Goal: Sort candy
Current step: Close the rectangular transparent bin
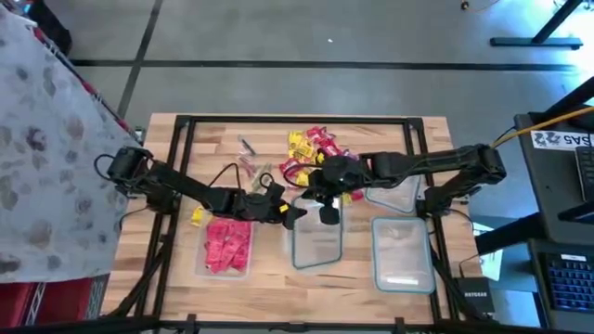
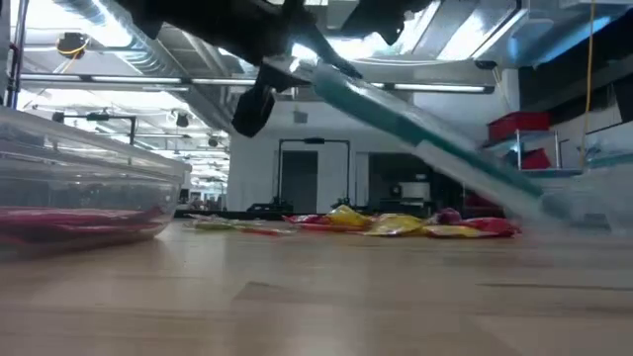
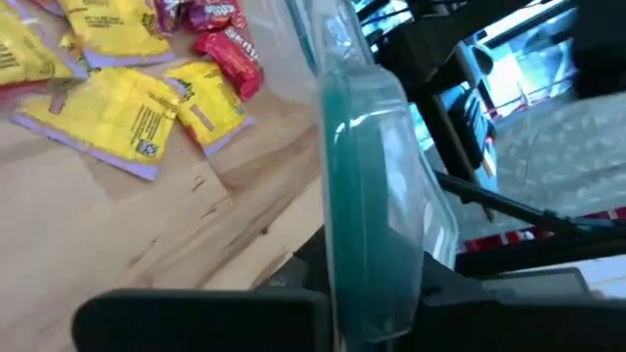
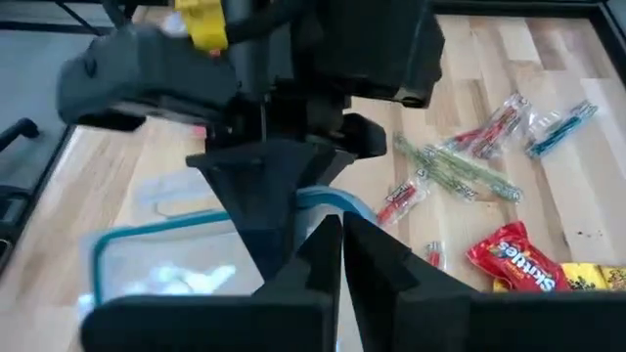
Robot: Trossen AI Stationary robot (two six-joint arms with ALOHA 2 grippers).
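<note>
Loose candy (image 1: 311,148) in yellow and red wrappers lies in a heap at the table's far middle, also seen as candy (image 3: 127,108). A few silvery-clear pieces (image 1: 246,160) lie to its left. At the table's centre, my left gripper (image 1: 292,215) is shut on a clear lid with a teal rim (image 1: 317,243). The lid (image 2: 435,133) is tilted. My right gripper (image 4: 342,240) is shut close beside the same end of the lid, with nothing visible between its fingers. My left gripper pinches the lid's teal rim (image 3: 367,176) between its two fingers, near a rounded corner at the far end. The fingers come from above, slanting down. That end is raised and the lid slopes down toward the table (image 2: 584,203). My right gripper stands at the rim's corner (image 4: 337,203); I cannot tell whether it touches.
A clear container of red candy (image 1: 225,246) stands at the near left. Another clear container (image 1: 401,252) is at the near right, and one more (image 1: 390,192) lies under my right arm. A black frame (image 1: 186,125) borders the table.
</note>
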